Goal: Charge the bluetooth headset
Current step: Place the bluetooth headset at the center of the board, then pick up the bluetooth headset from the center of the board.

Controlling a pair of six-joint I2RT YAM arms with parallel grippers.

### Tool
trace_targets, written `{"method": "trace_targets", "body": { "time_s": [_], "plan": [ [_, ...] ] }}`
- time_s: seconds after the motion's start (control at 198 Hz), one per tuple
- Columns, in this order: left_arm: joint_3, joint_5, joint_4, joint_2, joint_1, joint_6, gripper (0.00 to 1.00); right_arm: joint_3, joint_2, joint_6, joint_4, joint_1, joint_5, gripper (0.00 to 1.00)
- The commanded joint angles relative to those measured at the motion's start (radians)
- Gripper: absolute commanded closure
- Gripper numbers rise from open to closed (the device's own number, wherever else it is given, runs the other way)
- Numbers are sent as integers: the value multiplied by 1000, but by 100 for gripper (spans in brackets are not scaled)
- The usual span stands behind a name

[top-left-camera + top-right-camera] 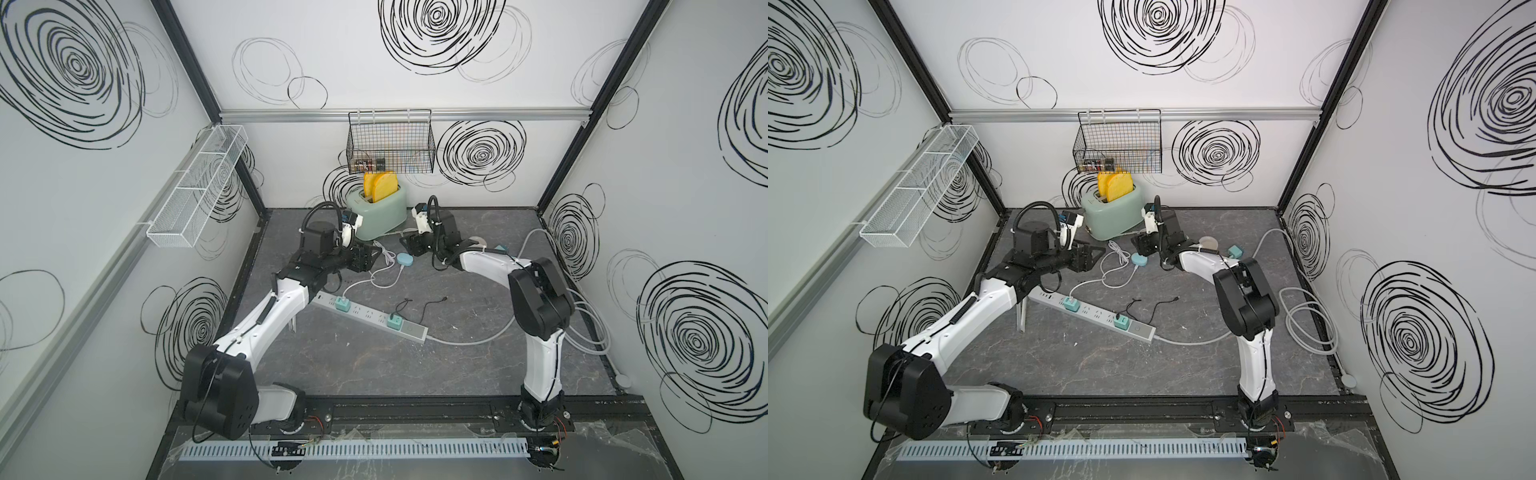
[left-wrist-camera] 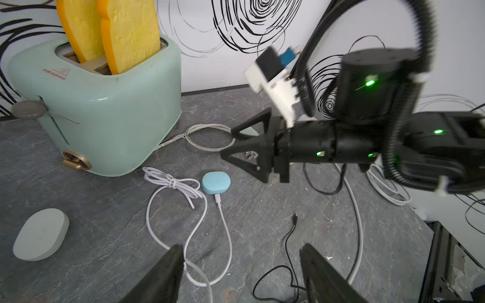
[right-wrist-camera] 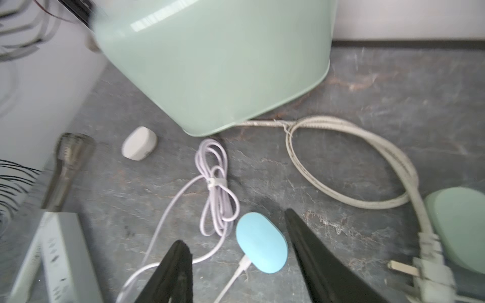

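The bluetooth headset is a light blue oval case (image 1: 404,259) (image 1: 1139,259) lying on the dark table in front of the toaster. A white cable (image 2: 223,225) is plugged into its end (image 3: 242,263) and runs to a teal charger (image 1: 343,303) on the power strip. My right gripper (image 3: 235,227) (image 1: 409,247) is open just above the table; the case (image 3: 261,242) lies between its fingers, close to one, not pinched. My left gripper (image 2: 241,262) (image 1: 368,259) is open and empty to the left of the case (image 2: 216,182), over loops of the white cable.
A mint toaster (image 1: 378,216) with yellow toast stands at the back; its cord (image 3: 341,162) loops beside it. The white power strip (image 1: 370,316) carries a second teal charger (image 1: 392,322) with a loose black cable (image 1: 428,307). A grey oval case (image 2: 40,234) lies nearby. Wire baskets (image 1: 390,143) (image 1: 195,191) hang on the walls.
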Motion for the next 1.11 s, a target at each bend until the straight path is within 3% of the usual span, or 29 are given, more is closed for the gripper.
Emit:
{"method": "trace_targets", "body": {
  "time_s": [0.0,0.161,0.388,0.751,0.932,1.104],
  "plan": [
    [29,-37,3,-22,-19,27,26,-4,-108,-11,-35,-32,6,37],
    [45,-91,-33,-12,-61,49,26,71,-182,71,-215,-155,-35,40],
    [67,-108,-52,13,-94,39,27,126,-215,9,-318,-319,-125,41],
    [67,-103,-60,18,-102,55,27,635,137,-174,-729,-332,-109,36],
    [67,-88,-63,18,-101,56,27,887,334,-195,-870,-305,-81,37],
    [65,-83,-63,20,-102,55,27,995,465,-165,-919,-295,-50,36]
  ]
}}
